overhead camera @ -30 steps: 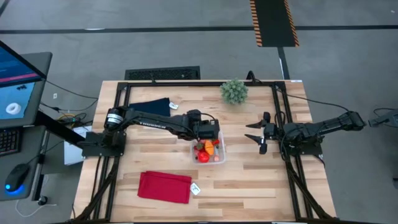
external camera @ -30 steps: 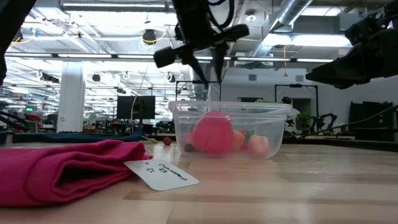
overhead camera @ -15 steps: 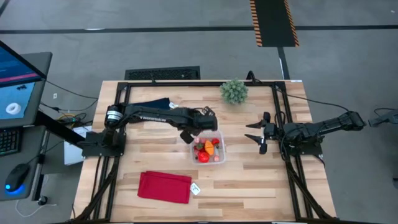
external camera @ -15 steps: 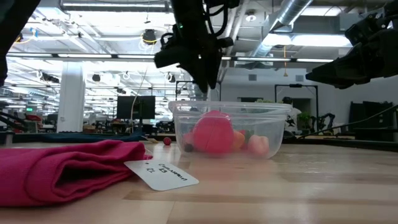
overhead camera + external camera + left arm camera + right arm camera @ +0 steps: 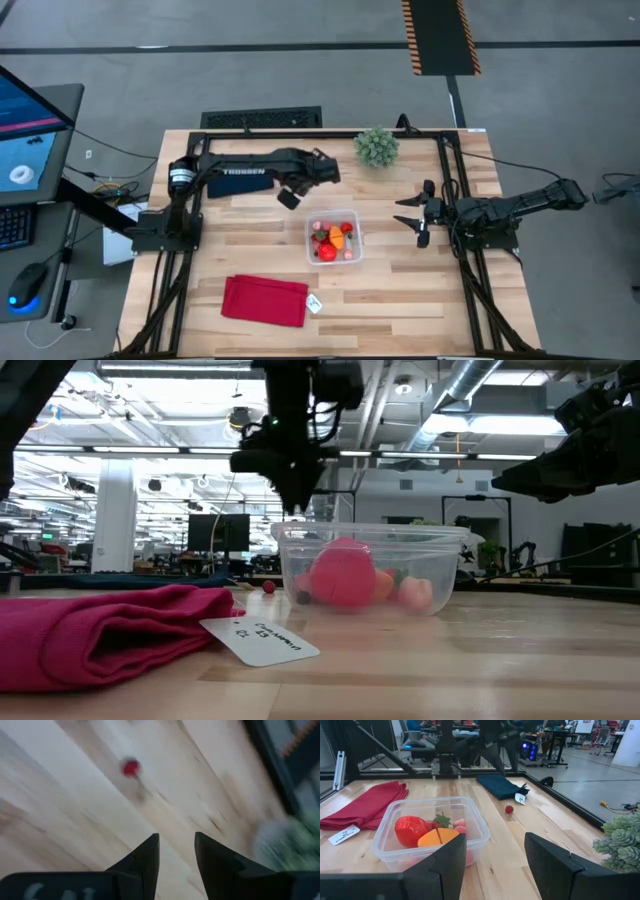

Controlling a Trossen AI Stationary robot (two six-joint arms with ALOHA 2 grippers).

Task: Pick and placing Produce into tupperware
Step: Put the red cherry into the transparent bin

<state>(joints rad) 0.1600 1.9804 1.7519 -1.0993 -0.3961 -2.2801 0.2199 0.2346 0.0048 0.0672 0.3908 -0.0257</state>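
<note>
The clear tupperware (image 5: 311,228) stands mid-table with several red, pink and orange produce pieces (image 5: 331,240) inside; it also shows in the low view (image 5: 372,536) and the right wrist view (image 5: 384,831). One small red piece (image 5: 131,768) lies on the bare wood beyond it, near the navy cloth (image 5: 502,786). My left gripper (image 5: 318,173) is open and empty, hanging above the table just beyond the tupperware (image 5: 295,507) and slightly to its left. My right gripper (image 5: 413,218) is open and empty at the right, level above the table.
A red cloth (image 5: 265,300) with a white tag (image 5: 315,304) lies near the front edge. The green spiky plant ball (image 5: 377,147) sits at the far edge. The navy cloth lies largely under my left arm. Bare wood lies between the tupperware and my right gripper.
My left gripper has gone from above the tupperware toward the table's far edge and has turned about on the way. The tupperware and the produce in it stay where they were.
</note>
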